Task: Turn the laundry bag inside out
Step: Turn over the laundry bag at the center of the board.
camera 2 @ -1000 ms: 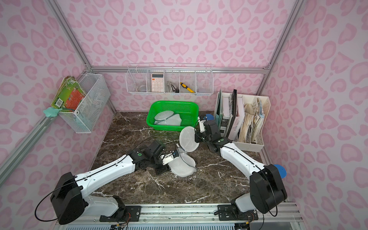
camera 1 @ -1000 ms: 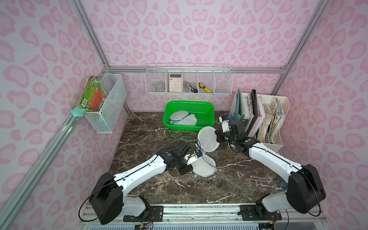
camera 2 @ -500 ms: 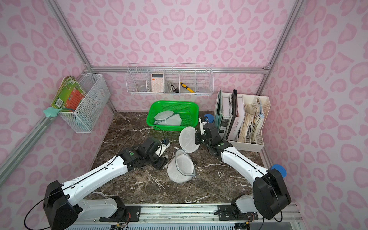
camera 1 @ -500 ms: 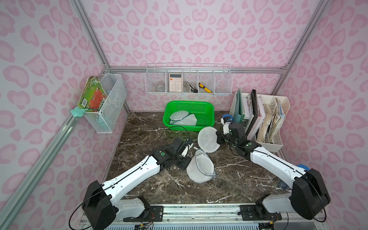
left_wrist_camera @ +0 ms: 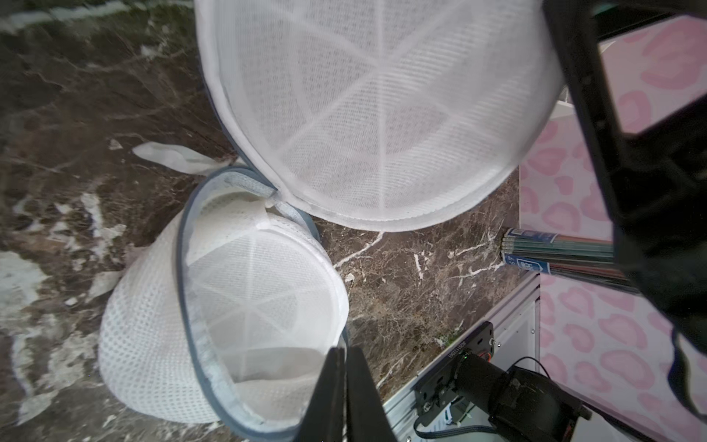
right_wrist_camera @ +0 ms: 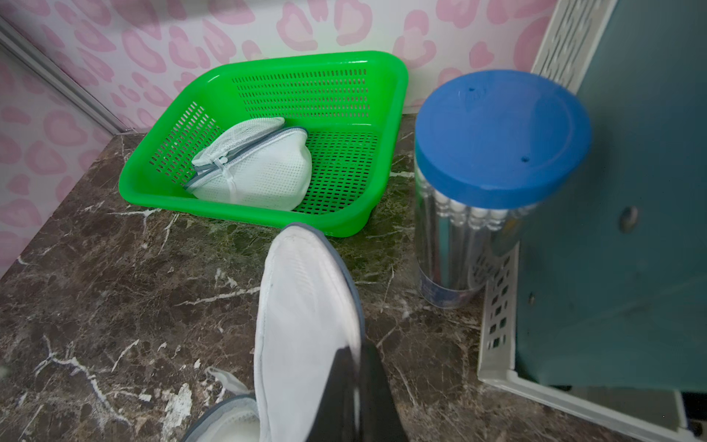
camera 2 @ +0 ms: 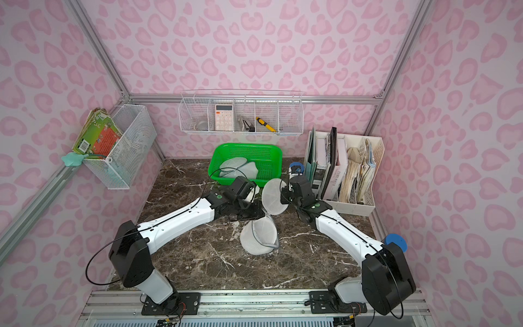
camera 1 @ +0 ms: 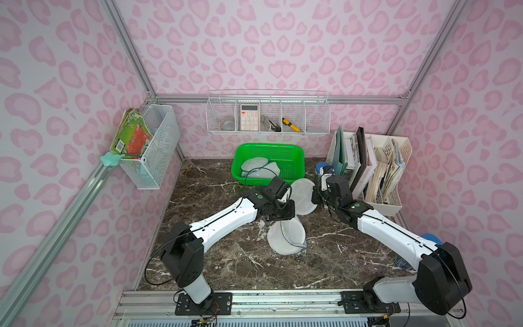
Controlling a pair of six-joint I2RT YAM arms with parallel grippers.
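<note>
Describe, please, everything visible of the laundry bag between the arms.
The laundry bag is white mesh, two round domed halves with grey zipper trim, unzipped and joined at one edge. One half lies on the marble table, mouth up; the right gripper holds the other raised. The left gripper is empty above the lower half.

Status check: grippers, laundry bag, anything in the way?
Left gripper shut and empty above lower half of laundry bag. Right gripper shut on its raised upper half. Bag unzipped, lower half on table. Blue-lidded jar close beside right gripper.

Left claw (left_wrist_camera: 345, 356) cut off at frame edge past its tips; bag (right_wrist_camera: 306, 306) beside right claw (right_wrist_camera: 357, 352) also runs out of frame.
</note>
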